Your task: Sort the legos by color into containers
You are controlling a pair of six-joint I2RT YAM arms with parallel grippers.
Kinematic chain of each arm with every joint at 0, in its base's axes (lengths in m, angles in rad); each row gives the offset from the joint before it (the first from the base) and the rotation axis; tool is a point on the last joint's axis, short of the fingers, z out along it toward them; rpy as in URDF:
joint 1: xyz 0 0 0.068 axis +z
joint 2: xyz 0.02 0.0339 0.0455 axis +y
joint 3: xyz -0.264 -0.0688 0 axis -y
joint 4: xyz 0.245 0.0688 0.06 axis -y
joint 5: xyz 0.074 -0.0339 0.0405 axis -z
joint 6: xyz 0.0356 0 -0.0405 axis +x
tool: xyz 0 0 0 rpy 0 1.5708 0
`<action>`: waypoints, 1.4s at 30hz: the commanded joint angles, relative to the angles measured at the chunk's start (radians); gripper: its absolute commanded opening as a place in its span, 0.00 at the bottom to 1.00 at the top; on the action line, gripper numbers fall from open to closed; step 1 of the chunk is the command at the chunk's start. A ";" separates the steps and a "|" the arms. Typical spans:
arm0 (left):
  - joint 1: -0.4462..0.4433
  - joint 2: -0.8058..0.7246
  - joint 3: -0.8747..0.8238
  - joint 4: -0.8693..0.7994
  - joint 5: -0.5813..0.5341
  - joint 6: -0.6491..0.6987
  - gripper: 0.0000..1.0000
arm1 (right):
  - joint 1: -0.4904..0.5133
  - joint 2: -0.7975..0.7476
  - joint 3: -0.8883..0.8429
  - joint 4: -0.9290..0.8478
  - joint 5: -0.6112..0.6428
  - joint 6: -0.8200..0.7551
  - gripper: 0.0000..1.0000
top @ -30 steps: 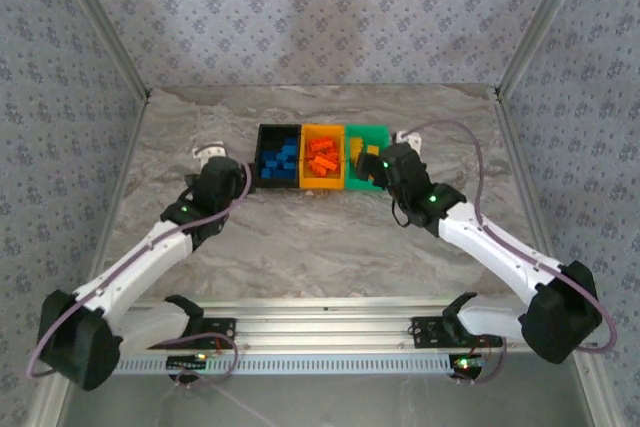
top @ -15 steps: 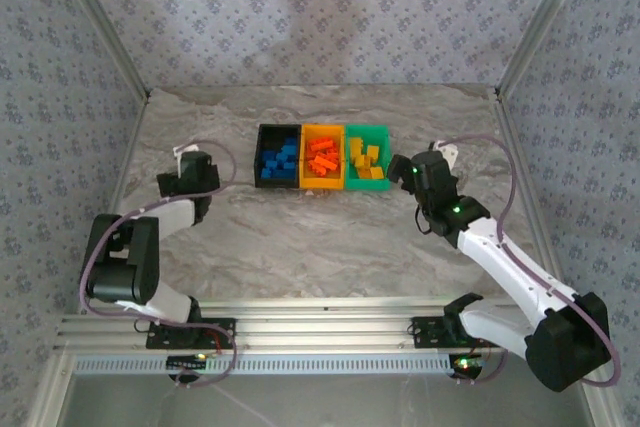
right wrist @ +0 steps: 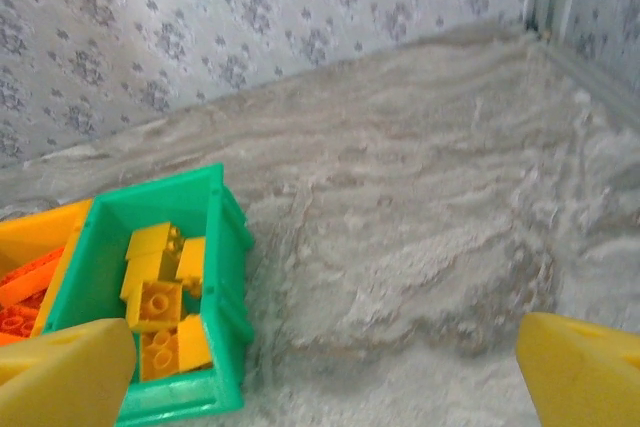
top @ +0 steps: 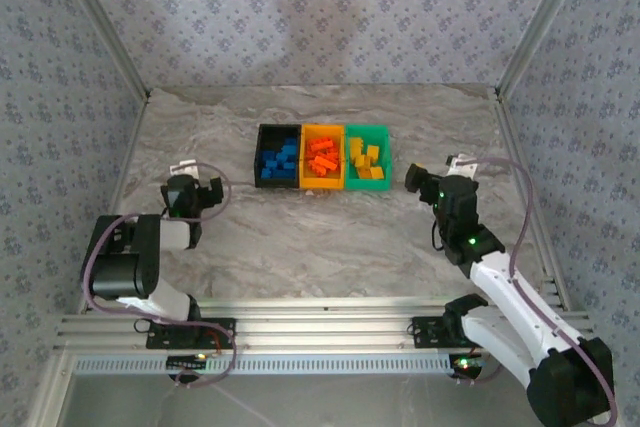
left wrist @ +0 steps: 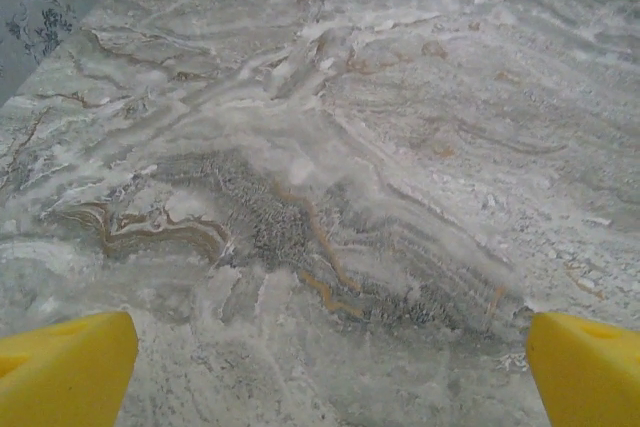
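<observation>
Legos [top: 322,158] fill containers [top: 368,127]; left gripper [left wrist: 328,367], right gripper [right wrist: 328,367] agape.

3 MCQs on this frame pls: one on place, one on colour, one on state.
1. Where do the small yellow studded plastic bricks lie?
A. scattered outside the bins
B. in the green open-topped plastic bin
C. held in a gripper

2. What colour are the bricks in the black rectangular plastic bin?
A. blue
B. orange
C. yellow

3. How do the right gripper's jaws stand?
A. shut on a brick
B. shut, empty
C. wide open, empty

1 B: the right wrist view shows them piled inside the green walls.
2 A: the top view shows blue bricks filling it.
3 C: its fingertips sit at opposite edges of its wrist view, with marble tabletop between.
</observation>
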 commanded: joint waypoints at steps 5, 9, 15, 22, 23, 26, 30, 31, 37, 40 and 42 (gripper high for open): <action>0.007 -0.008 0.001 0.083 0.020 0.006 1.00 | -0.191 0.061 -0.071 0.227 0.064 -0.283 1.00; 0.006 -0.006 -0.001 0.094 0.020 0.006 1.00 | -0.334 0.210 -0.138 0.423 -0.121 -0.284 1.00; 0.006 -0.006 -0.001 0.091 0.020 0.006 1.00 | -0.361 0.480 -0.132 0.596 -0.259 -0.318 1.00; 0.006 -0.007 -0.001 0.091 0.022 0.006 1.00 | -0.356 0.709 -0.132 0.800 -0.296 -0.340 1.00; 0.006 -0.006 -0.001 0.091 0.022 0.006 1.00 | -0.354 0.694 -0.110 0.728 -0.301 -0.342 1.00; 0.006 -0.006 -0.001 0.091 0.021 0.006 1.00 | -0.351 0.696 -0.111 0.732 -0.297 -0.349 1.00; 0.006 -0.006 -0.001 0.091 0.022 0.006 1.00 | -0.341 0.701 -0.114 0.750 -0.281 -0.353 1.00; 0.006 -0.006 -0.001 0.091 0.022 0.006 1.00 | -0.343 0.701 -0.113 0.746 -0.281 -0.353 1.00; 0.006 -0.007 -0.002 0.091 0.021 0.006 1.00 | -0.342 0.701 -0.114 0.748 -0.280 -0.353 1.00; 0.006 -0.007 -0.001 0.091 0.022 0.005 1.00 | -0.342 0.701 -0.112 0.747 -0.281 -0.353 1.00; 0.006 -0.006 0.000 0.089 0.022 0.006 1.00 | -0.342 0.701 -0.113 0.746 -0.282 -0.353 1.00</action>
